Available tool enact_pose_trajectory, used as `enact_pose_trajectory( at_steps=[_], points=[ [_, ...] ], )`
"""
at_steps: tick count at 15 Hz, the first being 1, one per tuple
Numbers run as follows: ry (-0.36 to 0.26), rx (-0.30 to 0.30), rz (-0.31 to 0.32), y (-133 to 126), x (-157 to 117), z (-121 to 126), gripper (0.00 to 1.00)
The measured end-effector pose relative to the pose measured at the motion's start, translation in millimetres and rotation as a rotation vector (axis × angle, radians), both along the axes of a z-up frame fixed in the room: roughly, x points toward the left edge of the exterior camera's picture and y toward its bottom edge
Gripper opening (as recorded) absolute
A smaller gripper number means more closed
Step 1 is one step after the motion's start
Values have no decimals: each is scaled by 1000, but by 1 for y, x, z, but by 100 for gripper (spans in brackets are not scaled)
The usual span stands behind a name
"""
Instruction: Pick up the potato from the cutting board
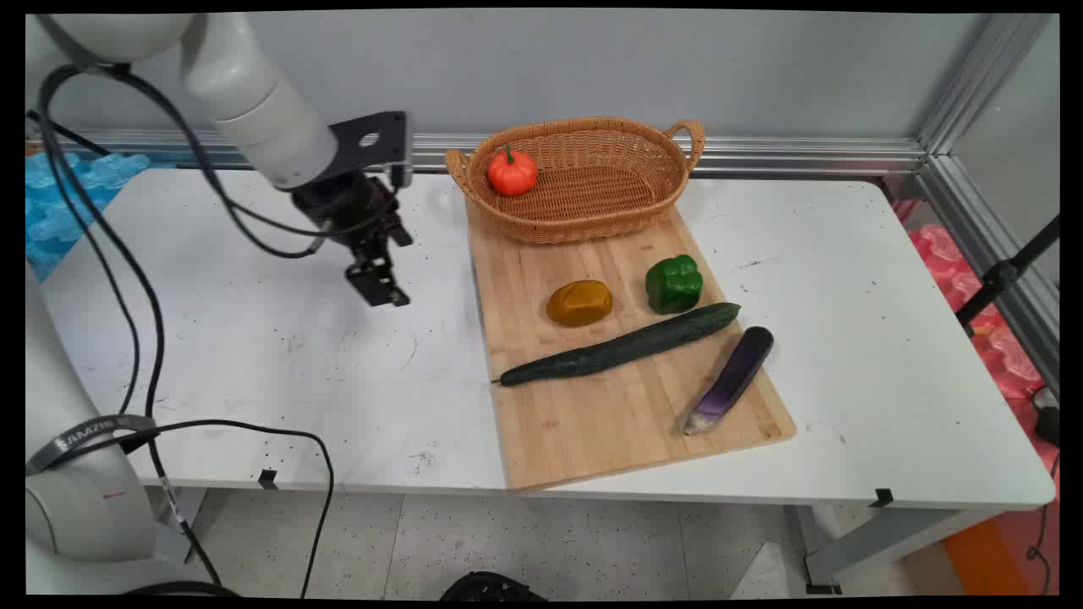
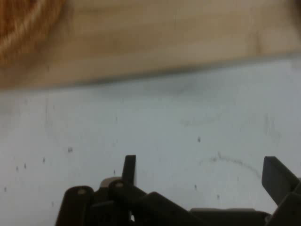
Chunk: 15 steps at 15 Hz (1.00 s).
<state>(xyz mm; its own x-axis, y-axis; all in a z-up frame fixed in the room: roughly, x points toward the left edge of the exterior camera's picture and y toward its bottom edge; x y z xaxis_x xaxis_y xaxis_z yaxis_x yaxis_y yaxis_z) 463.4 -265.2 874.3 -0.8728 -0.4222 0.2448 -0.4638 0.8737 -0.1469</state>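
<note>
**Ben:** Black fingers point(image 2: 129, 167) poke up right at the bottom of the hand view. Are they far apart?

**Mia:** Yes, the gripper point(image 2: 202, 165) is spread wide, and nothing is in it. Only white table point(image 1: 254, 364) shows between the fingers.

**Ben:** Where is it hanging?

**Mia:** Over the bare table, to the left of the wooden board point(image 1: 592, 406). It touches nothing. The board's edge is the thing nearest to it.

**Ben:** What lies on the board?

**Mia:** A brown potato point(image 1: 579, 303), and a green pepper point(image 1: 673, 283) near it. A long cucumber point(image 1: 618, 347) lies in front of both. A purple eggplant point(image 1: 732, 379) rests by the right edge.

**Ben:** And the basket point(image 1: 592, 124)?

**Mia:** It sits on the far end of the board. A little orange pumpkin point(image 1: 512, 172) is inside, on its left side.
</note>
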Motion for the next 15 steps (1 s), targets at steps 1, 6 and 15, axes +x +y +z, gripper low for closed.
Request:
enact_pose_trajectory(
  at_steps=[1, 6, 15],
  points=[
    [10, -6, -5, -5, -8, 1, 100],
    [73, -34, -17, -26, -51, 5, 100],
    [202, -82, 3, -65, -124, -4, 100]
  ],
)
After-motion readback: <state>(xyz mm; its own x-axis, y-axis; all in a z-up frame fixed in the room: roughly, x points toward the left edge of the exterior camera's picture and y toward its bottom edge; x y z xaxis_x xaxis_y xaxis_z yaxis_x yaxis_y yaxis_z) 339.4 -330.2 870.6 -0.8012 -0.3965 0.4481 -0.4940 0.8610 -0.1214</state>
